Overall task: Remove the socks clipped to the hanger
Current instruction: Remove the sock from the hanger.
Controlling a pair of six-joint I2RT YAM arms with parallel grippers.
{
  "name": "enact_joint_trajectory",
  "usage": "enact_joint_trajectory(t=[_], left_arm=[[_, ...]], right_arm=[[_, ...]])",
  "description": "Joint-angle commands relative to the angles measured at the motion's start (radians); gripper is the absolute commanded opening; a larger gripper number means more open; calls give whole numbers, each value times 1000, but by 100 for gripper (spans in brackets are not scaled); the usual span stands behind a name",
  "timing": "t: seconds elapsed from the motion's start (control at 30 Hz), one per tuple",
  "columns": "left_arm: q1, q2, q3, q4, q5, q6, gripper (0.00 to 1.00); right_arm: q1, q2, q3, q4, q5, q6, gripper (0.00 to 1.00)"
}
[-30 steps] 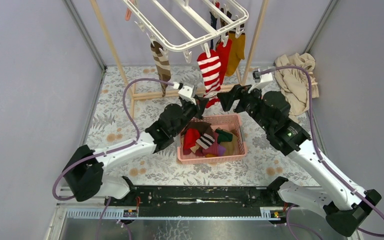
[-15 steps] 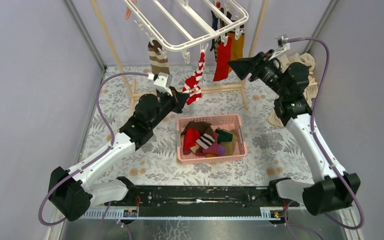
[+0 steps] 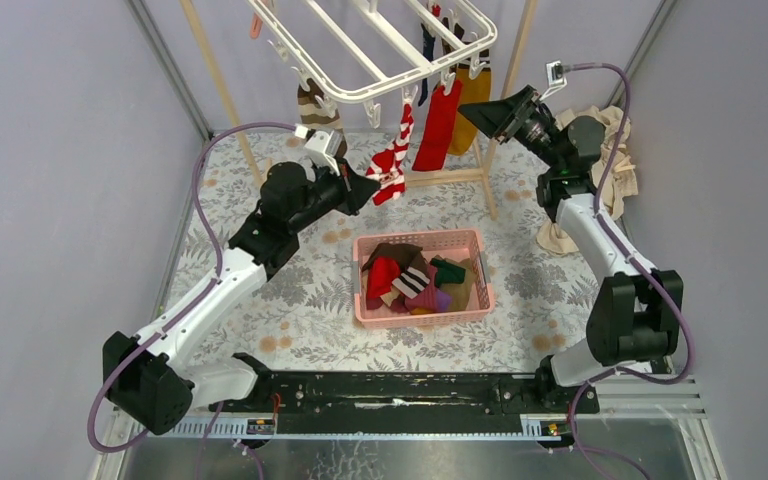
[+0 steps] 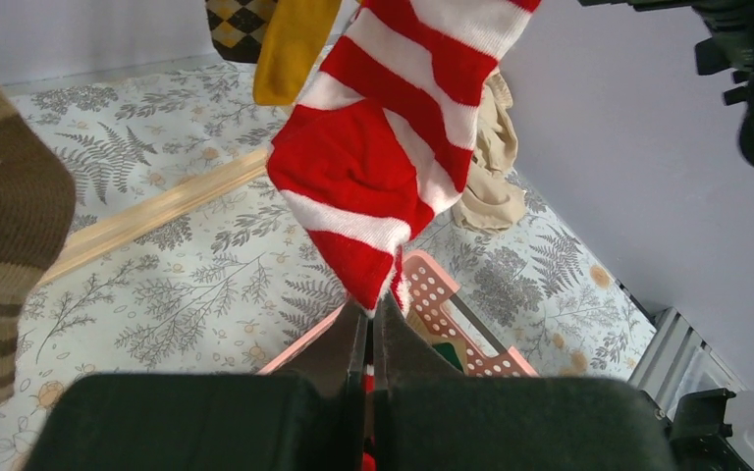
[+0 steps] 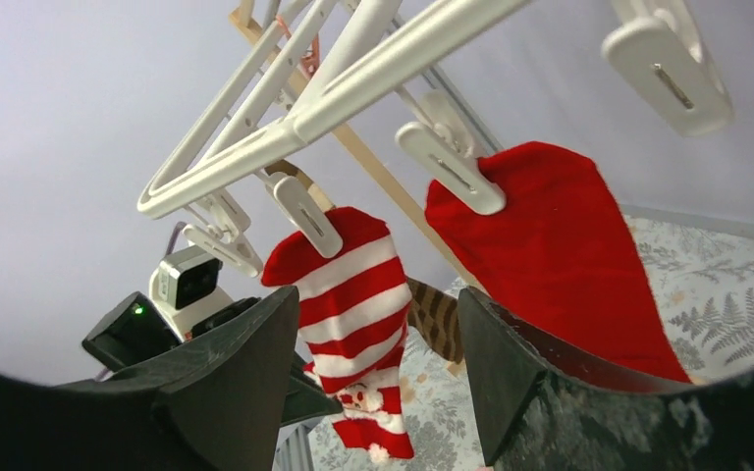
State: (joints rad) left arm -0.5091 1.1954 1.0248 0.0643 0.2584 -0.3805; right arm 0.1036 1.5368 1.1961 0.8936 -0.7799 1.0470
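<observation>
We clench our left pincer (image 4: pixel 371 316) on the red-and-white striped sock (image 4: pixel 373 177) under the white plastic hanger (image 5: pixel 373 80); right pincer (image 5: pixel 378 304) released. Sideways yanking may swing the hanger.

You've got a white hanger (image 5: pixel 373 83). Socks you can see: red-and-white striped sock (image 4: pixel 383 147), plain red sock (image 5: pixel 560 255), mustard-yellow sock (image 4: pixel 290 44), brown-and-tan striped sock (image 4: pixel 0 245). Basket (image 3: pixel 425 318) is pink. Table cover (image 3: pixel 300 300) is white with a grey fern print and orange blossoms. Crumpled cloth (image 4: pixel 491 177) is beige.
</observation>
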Motion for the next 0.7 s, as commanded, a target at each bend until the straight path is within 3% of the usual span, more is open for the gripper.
enact_joint_trajectory(t=[0.0, 0.1, 0.23, 0.47, 0.67], left_arm=[[6, 13, 61, -16, 29, -8, 0], [4, 11, 67, -21, 15, -13, 0], [3, 13, 74, -23, 4, -19, 0], [-2, 18, 83, -24, -11, -26, 0], [-8, 21, 83, -24, -22, -26, 0]], right_arm=[[76, -140, 111, -304, 113, -304, 67], [176, -185, 196, -660, 320, -544, 68], [308, -207, 277, -849, 585, -705, 67], [546, -173, 411, -990, 1049, -913, 65], [627, -117, 464, -999, 1229, -971, 64]])
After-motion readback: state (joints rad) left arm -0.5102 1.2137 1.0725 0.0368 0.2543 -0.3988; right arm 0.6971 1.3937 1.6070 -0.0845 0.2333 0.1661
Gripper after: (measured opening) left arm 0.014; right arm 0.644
